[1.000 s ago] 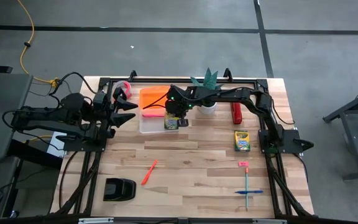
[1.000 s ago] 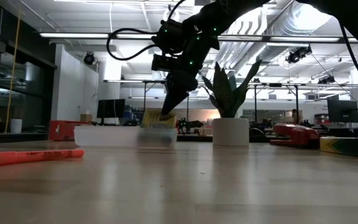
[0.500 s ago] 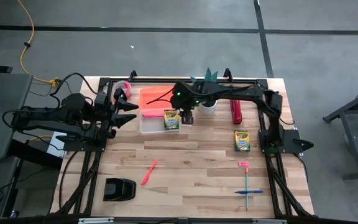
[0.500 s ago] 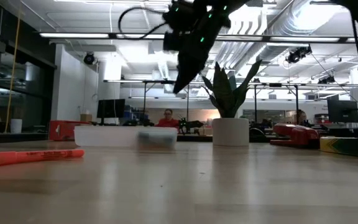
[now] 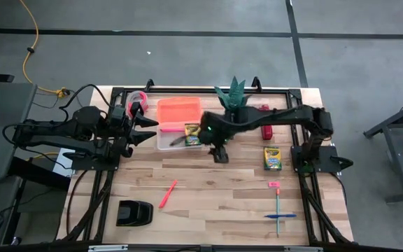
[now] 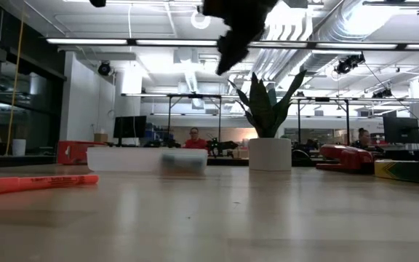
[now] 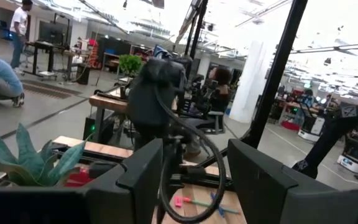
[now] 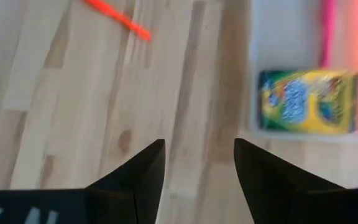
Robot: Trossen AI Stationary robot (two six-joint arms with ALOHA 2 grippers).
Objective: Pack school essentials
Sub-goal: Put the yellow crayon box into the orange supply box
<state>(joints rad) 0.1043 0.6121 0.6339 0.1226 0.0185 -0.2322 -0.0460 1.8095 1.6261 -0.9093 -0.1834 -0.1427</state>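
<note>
So the crayon box [image 5: 192, 133] is lying in the clear bin [image 5: 165, 143] now, next to the orange lid [image 5: 178, 110]. A second ago your right gripper [image 5: 220, 152] had it pinched just over the bin's edge. That gripper has let go and pulled back over bare table [image 5: 215, 189], just beside the bin on the right. Its jaws are spread with nothing between them, and from the right wrist the box sits well ahead of the fingers [image 8: 143, 171], off to one side.

Your left gripper [image 5: 140, 126] hangs at the bin's left side, jaws spread too, same spot as before.

The second crayon box [image 5: 272, 158], the orange stick [image 5: 168, 194], the pink eraser [image 5: 273, 184], pencil [image 5: 278, 210] and pen [image 5: 280, 216] lie out on the table.

From the low camera part of the bin is a blur and you can't make out the box inside. The dark streak over the bin beside the box is your right arm's cable.
</note>
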